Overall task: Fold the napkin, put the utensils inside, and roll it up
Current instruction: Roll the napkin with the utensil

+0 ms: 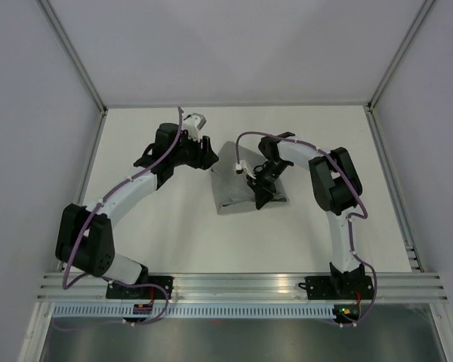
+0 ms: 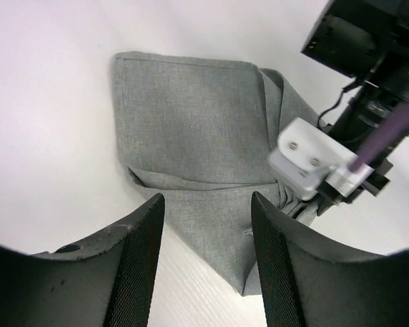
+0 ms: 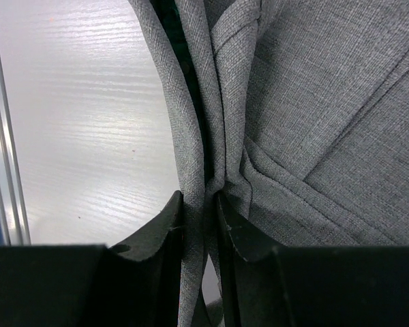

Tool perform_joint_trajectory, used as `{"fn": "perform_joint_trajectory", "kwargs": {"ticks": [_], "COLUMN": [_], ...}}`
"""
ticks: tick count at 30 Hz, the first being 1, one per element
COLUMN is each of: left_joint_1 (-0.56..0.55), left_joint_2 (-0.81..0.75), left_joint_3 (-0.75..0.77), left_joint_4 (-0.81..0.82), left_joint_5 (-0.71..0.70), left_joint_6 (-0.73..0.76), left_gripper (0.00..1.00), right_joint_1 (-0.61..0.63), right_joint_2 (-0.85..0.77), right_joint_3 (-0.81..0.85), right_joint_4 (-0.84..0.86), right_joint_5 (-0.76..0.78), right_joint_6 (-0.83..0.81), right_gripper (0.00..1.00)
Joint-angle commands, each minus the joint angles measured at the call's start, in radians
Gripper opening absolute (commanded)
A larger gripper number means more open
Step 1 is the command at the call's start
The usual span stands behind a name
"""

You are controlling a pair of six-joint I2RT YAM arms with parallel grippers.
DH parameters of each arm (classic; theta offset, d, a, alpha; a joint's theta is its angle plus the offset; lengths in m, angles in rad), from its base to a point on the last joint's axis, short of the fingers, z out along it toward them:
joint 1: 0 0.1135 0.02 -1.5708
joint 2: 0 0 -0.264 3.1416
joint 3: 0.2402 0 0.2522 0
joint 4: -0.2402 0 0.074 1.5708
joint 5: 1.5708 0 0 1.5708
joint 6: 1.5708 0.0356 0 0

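At the middle of the white wood-grain counter [image 1: 181, 234] lies the plain mid-grey, felt-like cloth napkin [image 1: 234, 188], folded over into a rough wedge of several layers. The right pincer [image 3: 203, 204] is clamped on a bunch of folded edges at the middle of the cloth's near edge. The left pincer [image 2: 206, 204] hangs spread wide and empty by the napkin's far-left corner.
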Motion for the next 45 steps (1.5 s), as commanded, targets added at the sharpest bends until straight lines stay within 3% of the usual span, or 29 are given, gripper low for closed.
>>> {"fn": "perform_joint_trajectory", "kwargs": {"ticks": [1,8,13,23,30,45], "left_joint_1": [-0.069,-0.373,-0.514,-0.763,-0.804,-0.811], "left_joint_2": [-0.12,-0.2,-0.189,0.031,0.191,0.32], "left_joint_3": [-0.106,-0.234,-0.323,-0.358,-0.305,-0.248], "left_joint_4": [0.17,0.246,0.347,0.525,0.555,0.536], "left_joint_5": [-0.181,-0.513,-0.681,-0.856,-0.84,-0.731], "left_joint_6": [0.001,0.25,0.34,0.575,0.656,0.652], "left_gripper": [0.59,0.6,0.62,0.63,0.64,0.65], "right_joint_1": [-0.007,-0.008,-0.01,-0.025,-0.037,-0.048], "right_joint_2": [0.121,0.184,0.209,0.243,0.255,0.267], "right_joint_3": [0.002,0.071,0.091,0.112,0.122,0.125], "right_joint_4": [-0.079,-0.106,-0.111,-0.12,-0.123,-0.122], "right_joint_5": [0.149,0.153,0.153,0.15,0.153,0.155], "right_joint_6": [-0.017,0.018,0.034,0.044,0.051,0.057], "right_gripper": [0.07,0.07,0.07,0.07,0.06,0.06]}}
